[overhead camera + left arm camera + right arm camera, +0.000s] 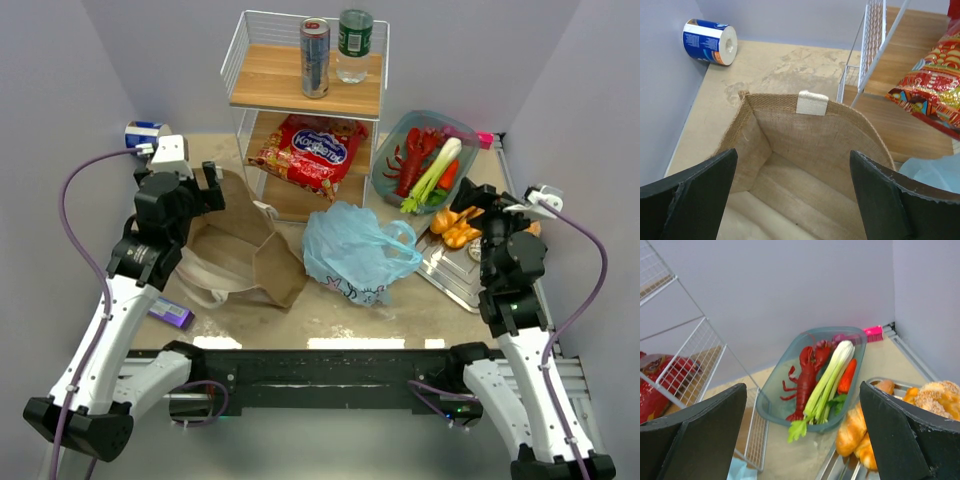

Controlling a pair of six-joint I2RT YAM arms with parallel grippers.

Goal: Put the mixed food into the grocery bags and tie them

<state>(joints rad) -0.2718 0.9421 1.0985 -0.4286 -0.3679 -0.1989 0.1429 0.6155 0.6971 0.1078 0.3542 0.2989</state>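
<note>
The brown bag (238,255) lies open at the left, its mouth filling the left wrist view (805,145). My left gripper (205,185) is open and empty above it. The light-blue plastic bag (355,250) sits crumpled mid-table. The can (314,57) and bottle (353,45) stand on the rack's top shelf; the red snack packet (305,150) lies on its lower shelf. The lobster (807,377), celery (830,375) and a carrot lie in the teal dish (385,175). Breads (458,226) lie on a metal tray. My right gripper (480,200) is open and empty over them.
The white wire rack (305,100) stands at the back centre. A blue-and-white roll (145,133) lies in the back left corner. A purple bar (171,314) lies near the left arm. The metal tray (455,275) sits at the right; walls close both sides.
</note>
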